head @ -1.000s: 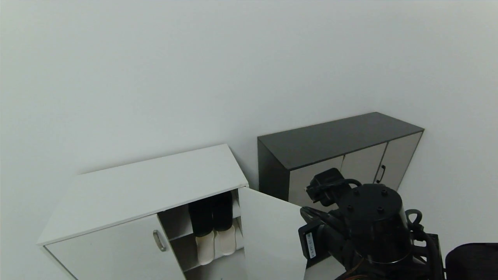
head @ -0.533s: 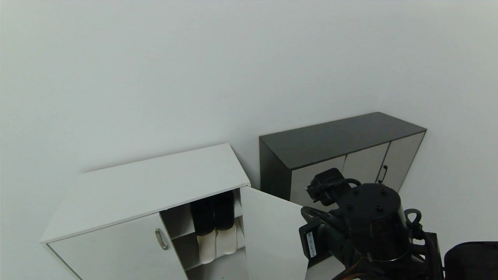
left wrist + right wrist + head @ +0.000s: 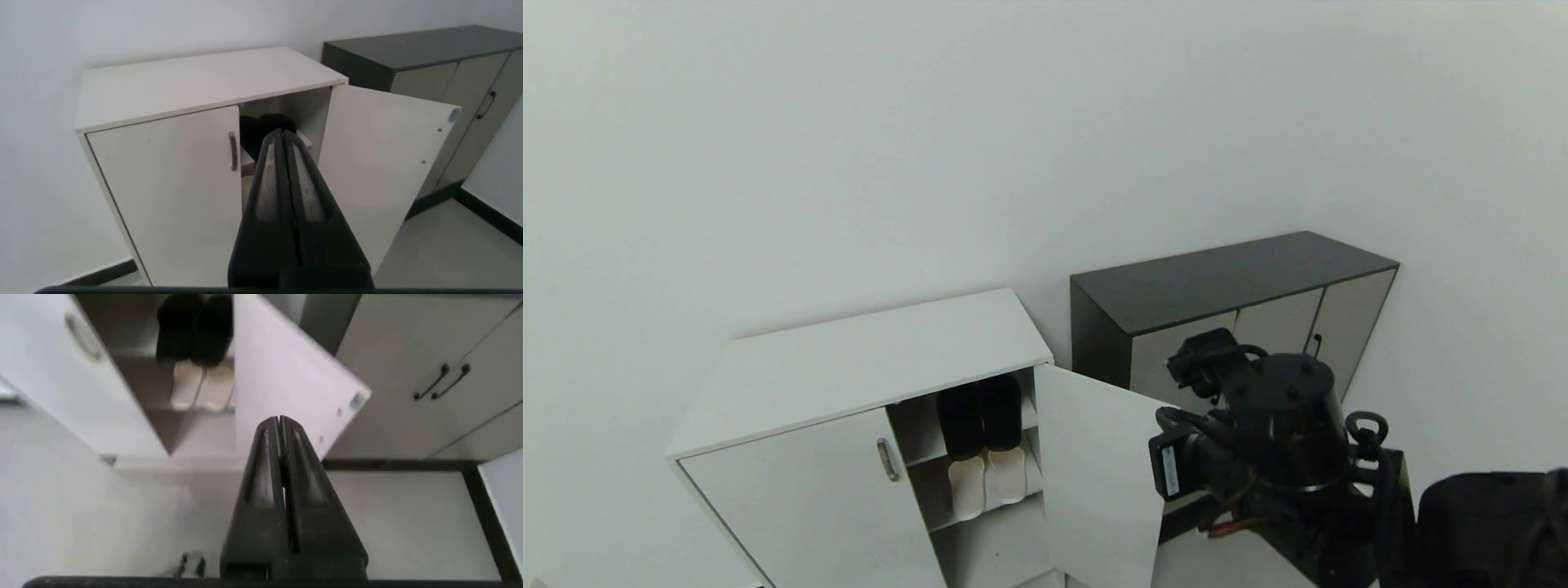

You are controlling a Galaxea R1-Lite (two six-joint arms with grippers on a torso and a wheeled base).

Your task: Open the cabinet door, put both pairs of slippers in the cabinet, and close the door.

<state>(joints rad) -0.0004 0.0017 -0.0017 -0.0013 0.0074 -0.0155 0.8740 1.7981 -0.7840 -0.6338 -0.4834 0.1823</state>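
The white cabinet stands against the wall with its right door swung open and its left door shut. On the upper shelf a black pair of slippers stands above a white pair on the shelf below. My right arm is in front of the open door. My right gripper is shut and empty, just outside the open door, with the black slippers and white slippers beyond it. My left gripper is shut and empty, facing the cabinet front.
A dark cabinet with grey doors and black handles stands right beside the white one, close behind the open door. A plain white wall runs behind both. There is bare floor in front of the cabinets.
The whole head view has shifted, so the camera moved: both cabinets now sit higher and look smaller. The door stays open and the slippers stay on the shelves.
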